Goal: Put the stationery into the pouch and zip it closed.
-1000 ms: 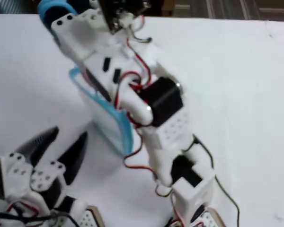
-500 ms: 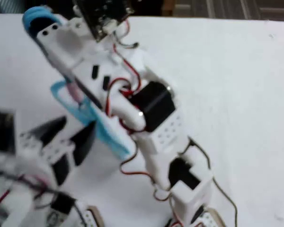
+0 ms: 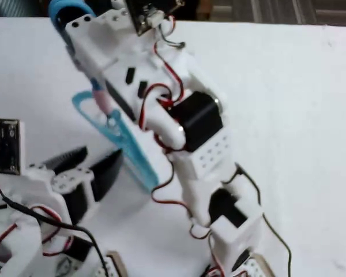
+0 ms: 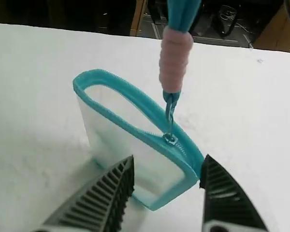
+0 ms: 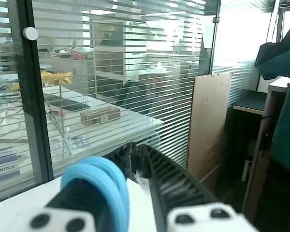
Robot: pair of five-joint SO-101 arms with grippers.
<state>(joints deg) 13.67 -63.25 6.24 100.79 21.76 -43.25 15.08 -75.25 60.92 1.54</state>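
Two risks: dragging the unpinned pouch (image 4: 117,137) lying between tips of spread left claw (image 4: 167,165); losing zipper pull (image 4: 173,63) pinched by right claw (image 5: 135,153).

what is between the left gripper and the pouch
Nothing. In the left wrist view the left gripper stands open with the near end of the pouch between its fingers, and only bare white table shows beside them.

Left hand (image 4: 168,160) has advanced, seemingly straddling the pouch (image 4: 120,129) corner.
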